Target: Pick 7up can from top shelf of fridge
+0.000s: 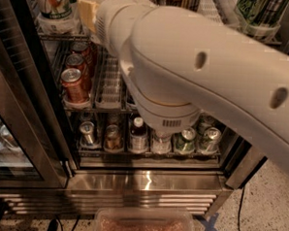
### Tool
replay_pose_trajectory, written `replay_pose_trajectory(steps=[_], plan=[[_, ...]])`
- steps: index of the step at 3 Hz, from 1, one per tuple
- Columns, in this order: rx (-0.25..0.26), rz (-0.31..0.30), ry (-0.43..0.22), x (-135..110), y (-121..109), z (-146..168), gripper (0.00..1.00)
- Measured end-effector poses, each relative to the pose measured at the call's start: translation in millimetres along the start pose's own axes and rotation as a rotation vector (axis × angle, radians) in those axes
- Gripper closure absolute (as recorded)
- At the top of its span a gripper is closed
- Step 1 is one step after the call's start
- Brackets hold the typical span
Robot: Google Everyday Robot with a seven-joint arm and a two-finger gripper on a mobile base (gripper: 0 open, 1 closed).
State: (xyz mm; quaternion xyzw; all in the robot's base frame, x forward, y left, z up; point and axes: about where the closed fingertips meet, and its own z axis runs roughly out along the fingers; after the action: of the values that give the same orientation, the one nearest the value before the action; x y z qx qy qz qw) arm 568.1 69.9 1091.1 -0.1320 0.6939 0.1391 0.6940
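The 7up can (54, 1), silvery-white with green lettering and a red dot, stands in a clear tub at the left end of the top shelf (56, 34) of the fridge (146, 183). Its top is cut off by the frame edge. My white arm (195, 66) fills the middle and right of the view and reaches up and left to that shelf. My gripper (87, 10) shows only as a tan piece at the arm's end, just right of the 7up can. The arm hides the rest of it.
Red cans (74, 82) line the left of the middle rack beside white slotted lanes (110, 81). The bottom rack holds cans (87, 133), a bottle (138, 134) and green cans (184, 140). A green-marked can (259, 9) stands at top right. The open glass door (18, 111) is on the left. A plastic tub (143, 226) sits on the floor.
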Motion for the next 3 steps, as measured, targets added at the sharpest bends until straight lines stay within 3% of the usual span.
replay_pose_trajectory(steps=[1,2,3], plan=[[-0.087,0.038,0.015,-1.7,20.4,-4.7,1.00],[-0.087,0.037,0.015,-2.0,20.5,-4.8,1.00],[-0.157,0.024,0.022,1.1,24.9,-5.3,1.00]])
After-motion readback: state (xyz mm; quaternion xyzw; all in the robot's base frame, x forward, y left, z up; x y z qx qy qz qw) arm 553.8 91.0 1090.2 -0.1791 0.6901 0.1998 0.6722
